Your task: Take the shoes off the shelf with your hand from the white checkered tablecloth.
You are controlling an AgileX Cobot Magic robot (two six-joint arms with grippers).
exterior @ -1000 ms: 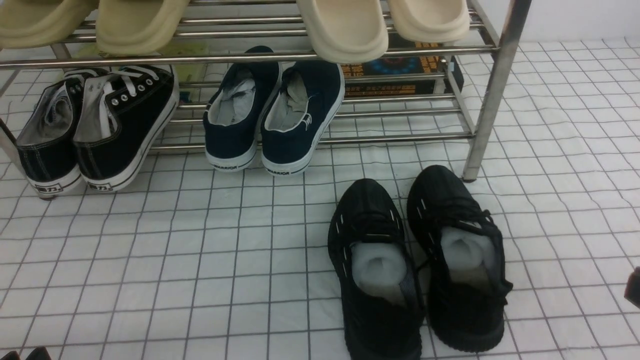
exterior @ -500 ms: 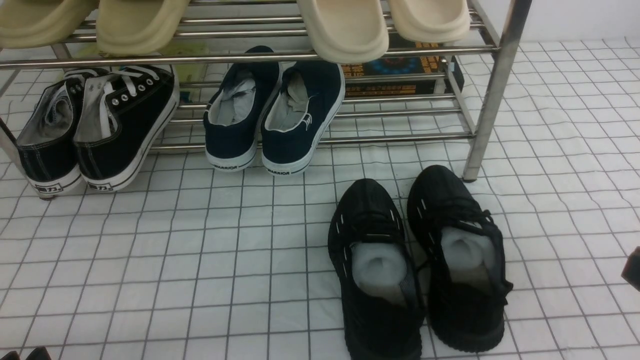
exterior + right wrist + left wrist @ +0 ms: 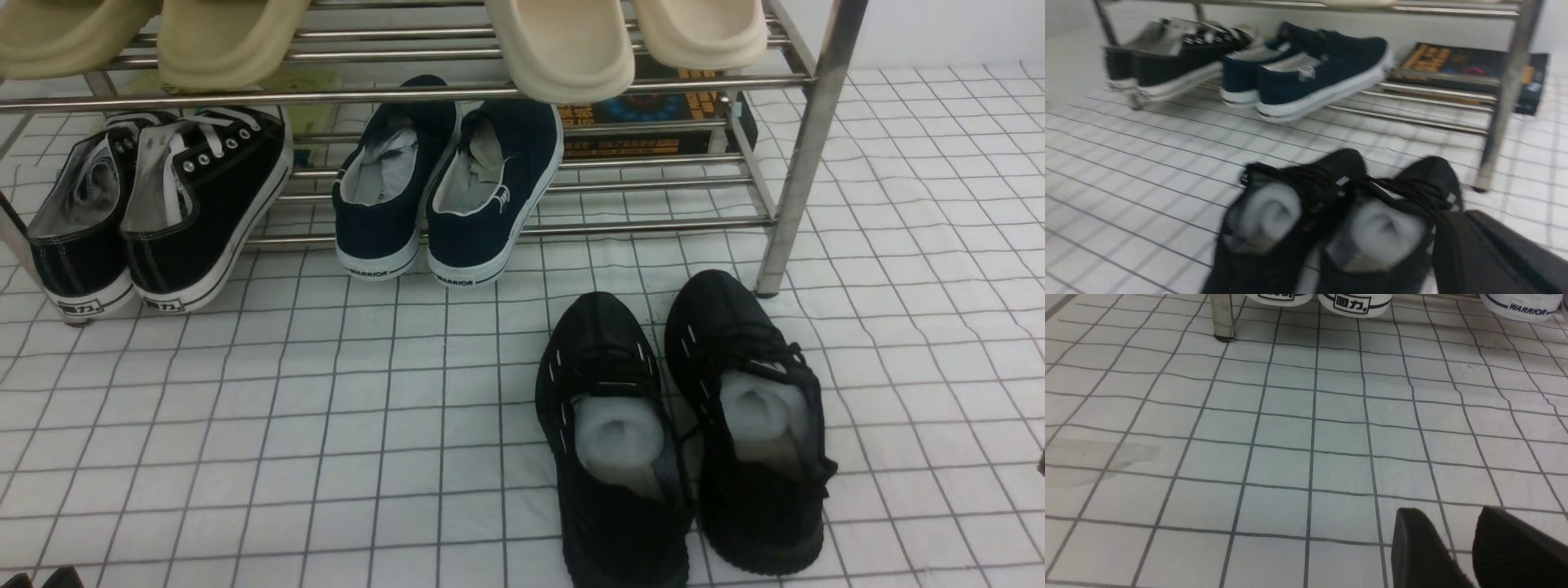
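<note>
The black knit shoes, stuffed with white paper, lie side by side on the white checkered tablecloth (image 3: 245,457): the left shoe (image 3: 612,441) and the right shoe (image 3: 751,416), toes toward the shelf (image 3: 804,147). They stand in front of its right post, off the bars. In the blurred right wrist view they fill the foreground (image 3: 1290,228). My right gripper (image 3: 1461,214) hangs just beside the right shoe, jaws together, holding nothing; only a sliver of it shows in the front view (image 3: 1042,462). My left gripper (image 3: 1447,510) is open and empty over bare cloth.
The black canvas white-laced pair (image 3: 155,204) and the navy WARRIOR pair (image 3: 445,188) sit on the lower tier. Beige slippers (image 3: 563,49) sit on the upper tier. A dark box (image 3: 653,122) lies behind the shelf's right end.
My right gripper has shifted slightly at the right edge of the front view, still beside the shoes. The shoes and left gripper have not moved.
</note>
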